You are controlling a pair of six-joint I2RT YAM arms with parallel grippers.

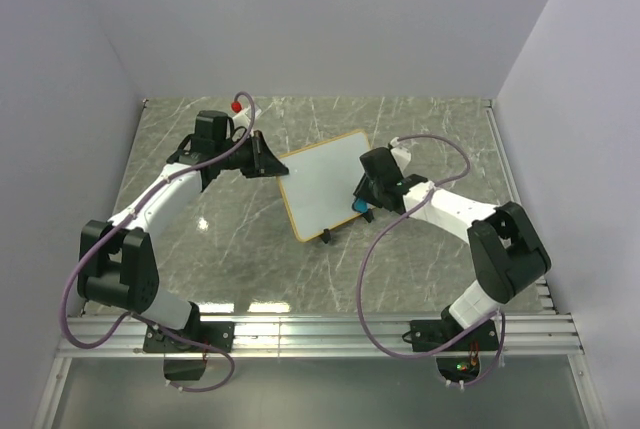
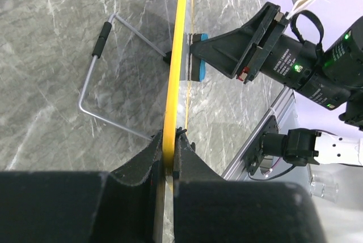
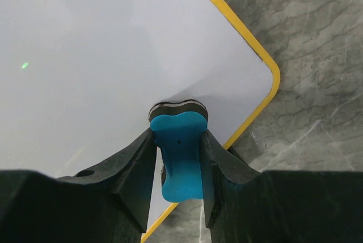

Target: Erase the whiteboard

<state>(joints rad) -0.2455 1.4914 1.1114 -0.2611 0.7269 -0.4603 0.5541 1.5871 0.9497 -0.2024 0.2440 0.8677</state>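
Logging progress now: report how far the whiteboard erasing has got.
Done: the whiteboard face shows no writing in the top or right wrist view. In hand: the left gripper clamps the board's edge, and the right gripper presses the blue eraser against the face near a corner. Left: probably only the patch under the eraser, which is hidden, then letting go.

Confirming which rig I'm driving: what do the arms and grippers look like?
The left arm and right arm have white links, bulky black joints and a purple cable each. The left gripper and right gripper are black, with wedge-shaped fingers.
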